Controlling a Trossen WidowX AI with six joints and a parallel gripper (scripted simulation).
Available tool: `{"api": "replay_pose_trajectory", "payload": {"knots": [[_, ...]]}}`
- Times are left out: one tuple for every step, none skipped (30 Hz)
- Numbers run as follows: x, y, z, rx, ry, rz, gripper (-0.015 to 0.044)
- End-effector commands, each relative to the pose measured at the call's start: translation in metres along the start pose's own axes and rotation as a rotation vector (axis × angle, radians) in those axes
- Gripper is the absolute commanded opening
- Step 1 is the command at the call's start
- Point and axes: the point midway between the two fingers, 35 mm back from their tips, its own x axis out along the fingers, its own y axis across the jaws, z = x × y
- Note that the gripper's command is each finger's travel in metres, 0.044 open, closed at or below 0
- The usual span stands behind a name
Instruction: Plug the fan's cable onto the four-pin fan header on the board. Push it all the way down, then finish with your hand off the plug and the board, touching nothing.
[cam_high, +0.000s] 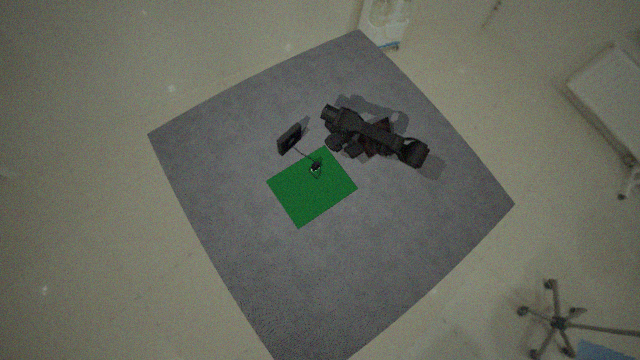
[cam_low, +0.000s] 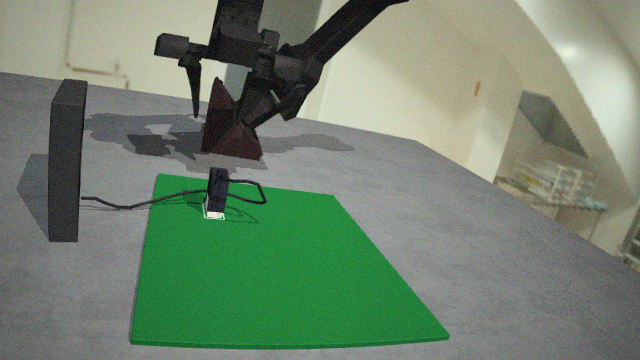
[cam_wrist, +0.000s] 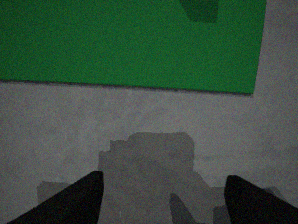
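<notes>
Plug: upright on header, board's 12 o'clock edge. Gripper: half open, empty, raised at 12 o'clock. Risk: slack cable may lever a shallow-seated plug loose.

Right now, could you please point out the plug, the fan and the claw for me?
plug (cam_low: 218, 192), exterior view, middle of its dark body.
fan (cam_low: 65, 160), exterior view, its dark side face.
claw (cam_low: 220, 107), exterior view, gap between open fingers.

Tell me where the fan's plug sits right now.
In the exterior view, the plug stands upright on the white header near the green board's far-left edge, its cable trailing left to the fan.
</notes>
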Motion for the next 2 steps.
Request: {"api": "replay_pose_trajectory", "payload": {"knots": [[0.0004, -0.0002, -0.0012, -0.005, 0.003, -0.002, 0.0260], [0.0004, -0.0002, -0.0012, -0.005, 0.003, -0.002, 0.0260]]}}
